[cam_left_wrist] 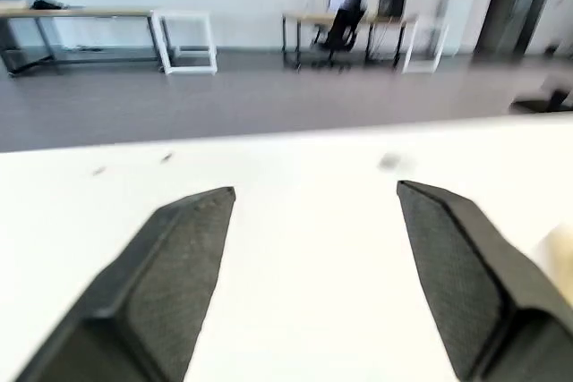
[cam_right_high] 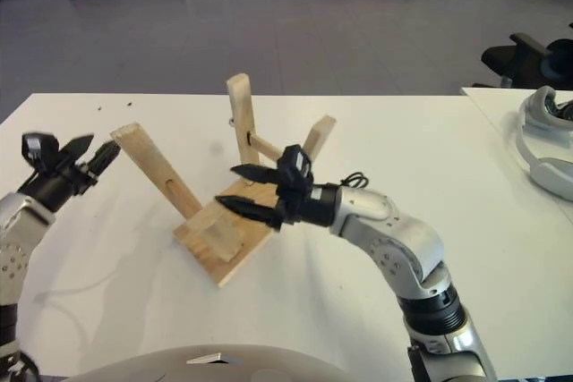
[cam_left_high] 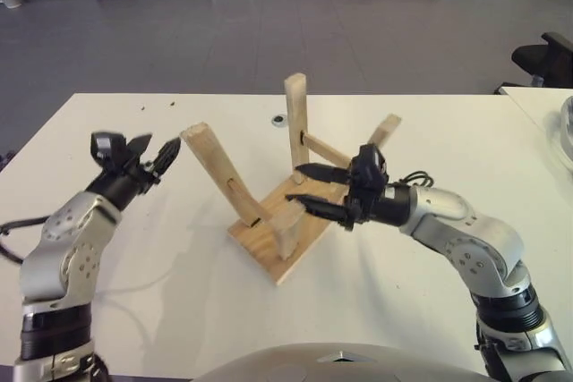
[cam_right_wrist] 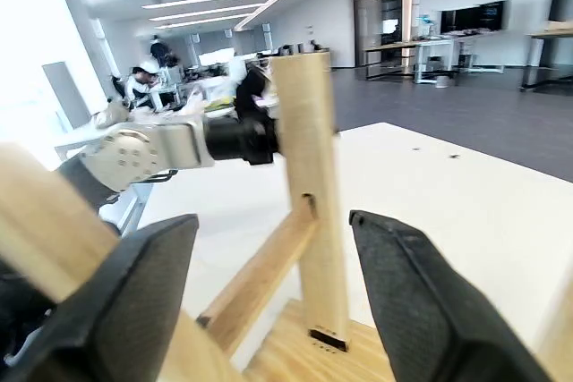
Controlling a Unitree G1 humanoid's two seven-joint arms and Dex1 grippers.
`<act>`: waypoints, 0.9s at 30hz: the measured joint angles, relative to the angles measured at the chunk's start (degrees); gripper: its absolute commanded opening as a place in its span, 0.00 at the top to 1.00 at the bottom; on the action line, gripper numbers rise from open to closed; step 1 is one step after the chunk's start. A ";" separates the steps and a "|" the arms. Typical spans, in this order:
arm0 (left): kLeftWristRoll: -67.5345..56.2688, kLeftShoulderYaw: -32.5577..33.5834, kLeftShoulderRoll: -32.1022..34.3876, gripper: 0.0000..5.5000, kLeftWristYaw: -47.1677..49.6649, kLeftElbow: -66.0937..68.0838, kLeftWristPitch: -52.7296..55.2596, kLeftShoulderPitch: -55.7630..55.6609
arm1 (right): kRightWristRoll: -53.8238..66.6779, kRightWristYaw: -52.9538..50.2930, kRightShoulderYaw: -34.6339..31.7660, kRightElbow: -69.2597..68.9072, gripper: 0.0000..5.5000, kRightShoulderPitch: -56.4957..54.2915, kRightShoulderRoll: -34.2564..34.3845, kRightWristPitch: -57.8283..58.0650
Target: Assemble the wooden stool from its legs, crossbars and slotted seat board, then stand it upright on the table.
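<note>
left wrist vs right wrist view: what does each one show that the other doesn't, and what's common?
Left wrist view, not the right: the left gripper's jaws up close, open over a bare stretch of the table, holding nothing. Right wrist view, not the left: the right gripper, open and facing an upright leg, a crossbar slotted into that leg, and the seat board beneath. Both: the white table under an open gripper.

My white table [cam_left_high: 179,310] carries the seat board [cam_left_high: 267,248] flat near its middle, legs [cam_left_high: 296,123] sticking up. A small round fitting [cam_left_high: 279,120] sits just behind it, and dark specks [cam_left_high: 143,107] lie near the far-left edge.
</note>
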 measured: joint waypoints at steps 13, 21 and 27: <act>16.00 -14.17 12.11 0.40 -20.88 -5.12 -5.53 16.29 | -21.88 7.64 -10.26 34.69 0.42 8.92 -15.32 -21.04; 25.21 -26.60 -0.28 0.40 -13.11 17.48 -9.30 -11.52 | -34.95 12.92 0.94 62.12 0.42 -4.07 -4.57 -41.23; 25.71 -21.03 -3.97 0.40 -5.71 20.49 -17.17 -6.53 | -34.26 7.08 -2.78 43.58 0.42 11.12 -5.58 -38.11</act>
